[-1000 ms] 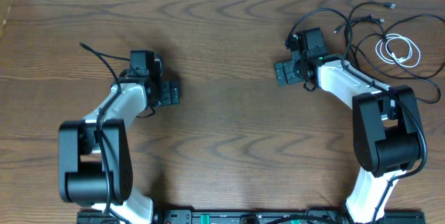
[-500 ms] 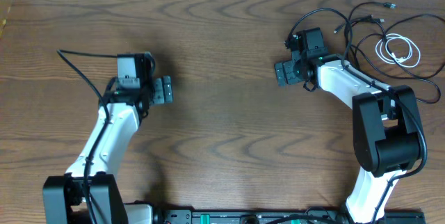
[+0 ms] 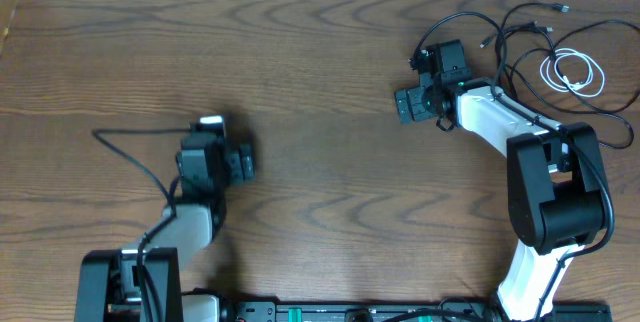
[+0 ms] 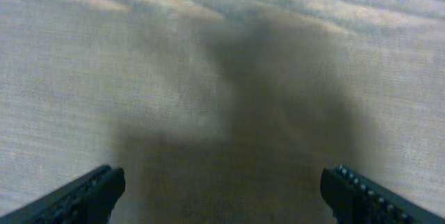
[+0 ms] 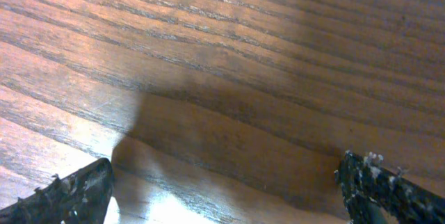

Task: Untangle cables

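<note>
Over at the far right corner of the wooden table the cables sit in a loose heap: long black cables looping over each other, with the shorter white cable coiled beside them, nearer the right edge. From where I stand they look light, thin and floppy, the sort of thing that slides on the wood and drags its neighbours along if tugged, so I'd take one by a free run close to a small plug end rather than in the crossed middle. The white coil looks the easiest to lift clear first. The right gripper hangs just left of the heap, its jaws spread wide with only bare wood between them in its wrist view. The left gripper is well apart, toward the near left, also gaping and empty. I can make out no brand, label or writing anywhere.
</note>
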Controlling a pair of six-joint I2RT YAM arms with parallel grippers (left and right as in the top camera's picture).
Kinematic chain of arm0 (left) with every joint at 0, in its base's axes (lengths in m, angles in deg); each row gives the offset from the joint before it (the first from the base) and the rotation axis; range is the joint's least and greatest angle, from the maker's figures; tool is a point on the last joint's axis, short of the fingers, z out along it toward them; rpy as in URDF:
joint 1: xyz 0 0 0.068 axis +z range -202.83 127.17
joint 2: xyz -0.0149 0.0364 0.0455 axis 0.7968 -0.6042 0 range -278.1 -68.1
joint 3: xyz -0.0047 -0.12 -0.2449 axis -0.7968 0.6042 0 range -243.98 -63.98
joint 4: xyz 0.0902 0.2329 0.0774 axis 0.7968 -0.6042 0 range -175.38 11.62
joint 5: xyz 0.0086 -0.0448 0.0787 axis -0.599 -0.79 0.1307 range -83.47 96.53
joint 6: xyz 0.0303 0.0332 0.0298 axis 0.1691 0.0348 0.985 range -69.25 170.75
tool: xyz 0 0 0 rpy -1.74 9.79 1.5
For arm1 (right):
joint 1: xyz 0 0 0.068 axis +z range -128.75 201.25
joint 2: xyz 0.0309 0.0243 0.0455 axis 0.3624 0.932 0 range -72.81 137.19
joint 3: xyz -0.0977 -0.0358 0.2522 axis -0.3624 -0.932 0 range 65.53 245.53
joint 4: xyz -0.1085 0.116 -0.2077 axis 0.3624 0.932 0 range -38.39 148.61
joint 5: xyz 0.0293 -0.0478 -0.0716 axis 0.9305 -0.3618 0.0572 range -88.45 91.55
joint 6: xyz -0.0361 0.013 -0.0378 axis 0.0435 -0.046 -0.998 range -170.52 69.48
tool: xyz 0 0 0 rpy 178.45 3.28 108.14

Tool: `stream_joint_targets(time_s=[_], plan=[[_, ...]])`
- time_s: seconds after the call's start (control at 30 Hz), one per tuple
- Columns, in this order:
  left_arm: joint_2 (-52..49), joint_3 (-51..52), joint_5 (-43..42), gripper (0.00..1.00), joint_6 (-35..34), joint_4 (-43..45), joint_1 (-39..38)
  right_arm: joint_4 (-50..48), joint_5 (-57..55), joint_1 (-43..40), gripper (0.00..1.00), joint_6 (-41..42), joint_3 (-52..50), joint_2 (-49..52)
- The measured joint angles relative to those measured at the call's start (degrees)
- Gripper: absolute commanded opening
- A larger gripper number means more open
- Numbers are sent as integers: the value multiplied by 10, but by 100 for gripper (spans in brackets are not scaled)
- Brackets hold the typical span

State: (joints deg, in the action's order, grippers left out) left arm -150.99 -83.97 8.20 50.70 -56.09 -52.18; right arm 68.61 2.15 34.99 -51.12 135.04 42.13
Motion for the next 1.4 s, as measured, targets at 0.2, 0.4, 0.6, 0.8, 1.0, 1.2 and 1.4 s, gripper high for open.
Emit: stream_joint_targets(time_s=[0.2,0.4,0.6,0.8,1.0,1.2,1.4], plan=[[31,90,1,96,-28,81,0,0,0,0,99,0,0,0],[72,139,3,96,-48,108,0,0,0,0,99,0,0,0],[115,177,8,96,-57,116,0,0,0,0,99,0,0,0],[168,177,13,96,-61,45,0,0,0,0,99,0,0,0],[245,179,16,96,-62,-52,0,0,0,0,99,0,0,0],[305,182,17,96,-63,-123,0,0,0,0,99,0,0,0],[400,184,17,96,-67,-228,0,0,0,0,99,0,0,0]])
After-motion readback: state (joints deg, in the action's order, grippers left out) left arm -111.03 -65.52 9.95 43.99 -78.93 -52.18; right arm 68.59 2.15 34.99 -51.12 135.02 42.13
